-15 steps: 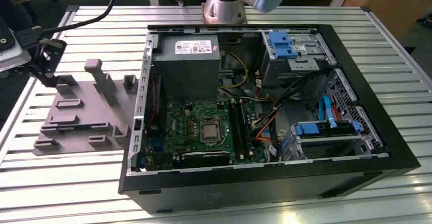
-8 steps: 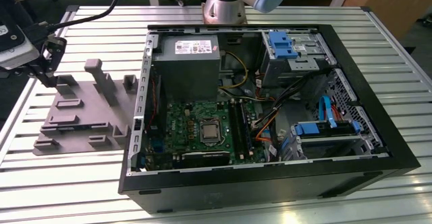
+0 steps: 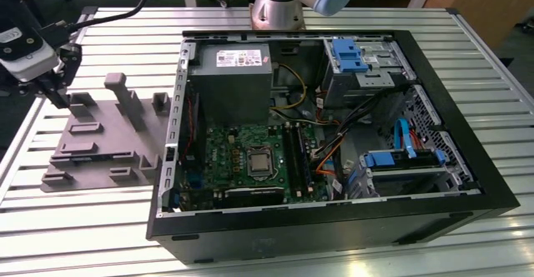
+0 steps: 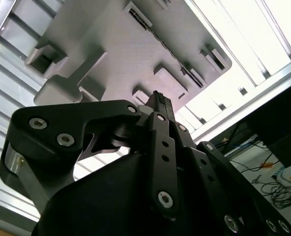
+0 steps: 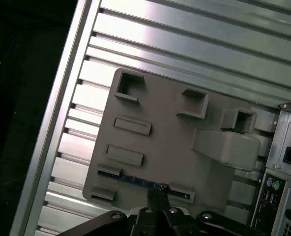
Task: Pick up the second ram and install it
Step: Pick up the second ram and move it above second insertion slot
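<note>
Gripper (image 3: 59,95) hangs above far left corner of grey fixture (image 3: 100,146) - fingers pinched together, nothing between them in both wrist views. Second ram (image 5: 140,181) - thin blue strip - sits in slot along fixture's edge, just beyond fingertips (image 5: 158,195) in first wrist view. Fixture lies on slatted table (image 3: 84,227) toward exterior view's left edge, beside open computer case (image 3: 292,236).

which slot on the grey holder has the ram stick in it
The long slot on the grey holder, nearest the gripper: a dark blue ram stick lies along it. The other slots show bare grey.
</note>
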You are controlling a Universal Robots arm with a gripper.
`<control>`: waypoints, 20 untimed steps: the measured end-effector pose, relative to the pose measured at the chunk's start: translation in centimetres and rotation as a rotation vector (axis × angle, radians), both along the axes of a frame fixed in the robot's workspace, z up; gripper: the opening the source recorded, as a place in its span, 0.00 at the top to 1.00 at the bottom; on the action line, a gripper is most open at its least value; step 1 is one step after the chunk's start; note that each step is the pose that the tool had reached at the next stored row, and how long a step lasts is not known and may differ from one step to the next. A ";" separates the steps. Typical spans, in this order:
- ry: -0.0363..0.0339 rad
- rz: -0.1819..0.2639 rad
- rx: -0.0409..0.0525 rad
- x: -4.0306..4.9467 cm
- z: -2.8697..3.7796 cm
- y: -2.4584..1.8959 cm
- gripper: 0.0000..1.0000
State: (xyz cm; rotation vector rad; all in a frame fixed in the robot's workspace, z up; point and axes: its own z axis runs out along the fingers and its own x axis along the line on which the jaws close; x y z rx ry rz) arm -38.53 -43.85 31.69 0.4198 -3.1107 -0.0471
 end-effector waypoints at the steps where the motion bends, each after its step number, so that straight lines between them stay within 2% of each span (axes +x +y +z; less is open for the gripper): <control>1: 0.0000 0.018 0.0000 0.00 -0.01 0.00 0.89; 20: 0.0000 0.358 0.0000 0.00 -0.23 0.00 0.89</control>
